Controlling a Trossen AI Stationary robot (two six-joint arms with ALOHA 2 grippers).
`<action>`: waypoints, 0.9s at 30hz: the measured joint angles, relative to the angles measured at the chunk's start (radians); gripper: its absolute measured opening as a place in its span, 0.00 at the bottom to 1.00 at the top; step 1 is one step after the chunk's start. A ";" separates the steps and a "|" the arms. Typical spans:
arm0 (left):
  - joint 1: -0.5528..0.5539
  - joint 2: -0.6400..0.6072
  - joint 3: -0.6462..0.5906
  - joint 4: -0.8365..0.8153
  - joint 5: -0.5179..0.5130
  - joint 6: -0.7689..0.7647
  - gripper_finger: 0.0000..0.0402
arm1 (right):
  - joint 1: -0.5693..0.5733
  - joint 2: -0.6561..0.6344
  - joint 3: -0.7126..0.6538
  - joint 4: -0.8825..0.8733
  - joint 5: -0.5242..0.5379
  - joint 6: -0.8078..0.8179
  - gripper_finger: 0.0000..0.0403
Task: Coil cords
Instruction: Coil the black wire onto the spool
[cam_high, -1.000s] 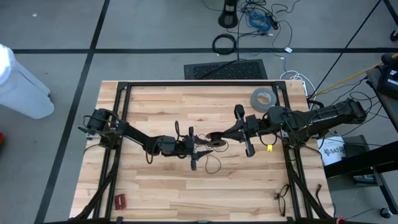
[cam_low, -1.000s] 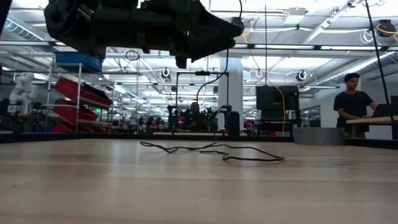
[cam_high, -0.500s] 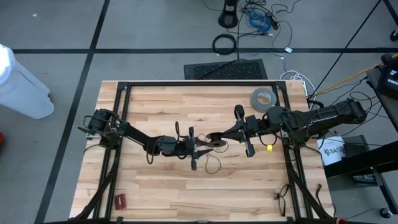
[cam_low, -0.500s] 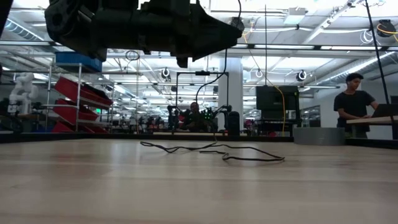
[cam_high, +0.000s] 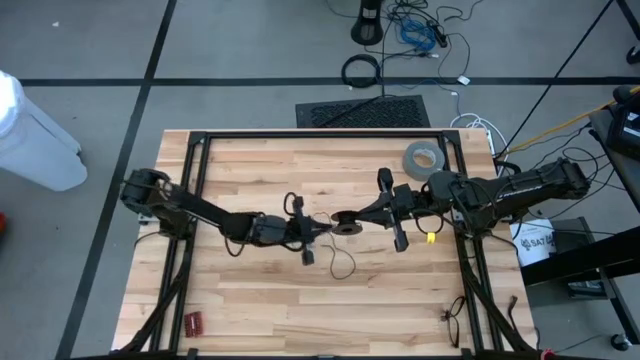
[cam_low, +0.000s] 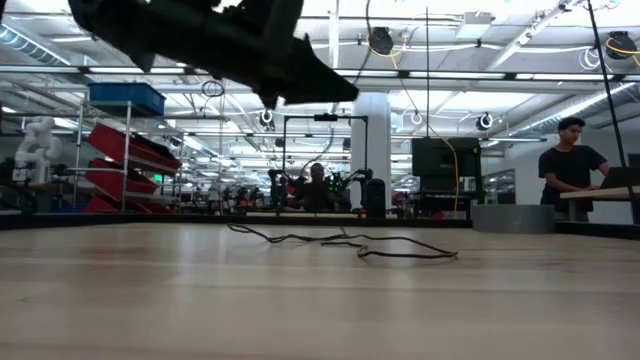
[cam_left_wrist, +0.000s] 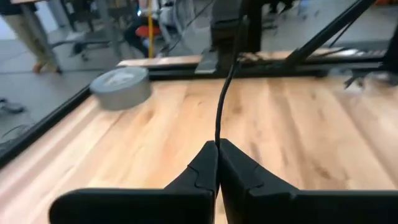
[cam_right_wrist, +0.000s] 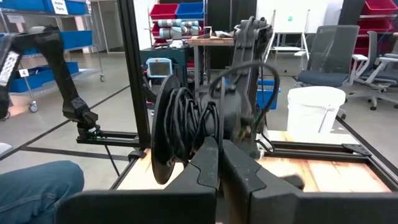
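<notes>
The left tool (cam_left_wrist: 217, 163) is clenched on the thin black wire (cam_left_wrist: 224, 87), and just beside it the right tool (cam_right_wrist: 217, 163) grasps a wire-wound spool (cam_right_wrist: 177, 134).

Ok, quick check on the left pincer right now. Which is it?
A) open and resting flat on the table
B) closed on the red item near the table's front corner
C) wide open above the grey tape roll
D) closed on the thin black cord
D: in the left wrist view the left pincer has its fingers pressed together, with the thin black cord rising from between the tips; the grey tape roll sits apart, farther back on the table.
</notes>
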 joint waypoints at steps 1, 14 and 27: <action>0.000 -0.032 0.000 -0.052 -0.013 -0.001 0.03 | 0.000 0.000 0.000 0.000 0.000 0.000 0.00; -0.027 -0.467 0.000 -0.718 -0.125 -0.185 0.03 | 0.000 0.000 0.000 -0.007 0.000 0.007 0.00; -0.112 -0.669 0.000 -0.799 -0.130 -0.260 0.03 | -0.010 0.059 0.000 -0.042 0.079 -0.013 0.00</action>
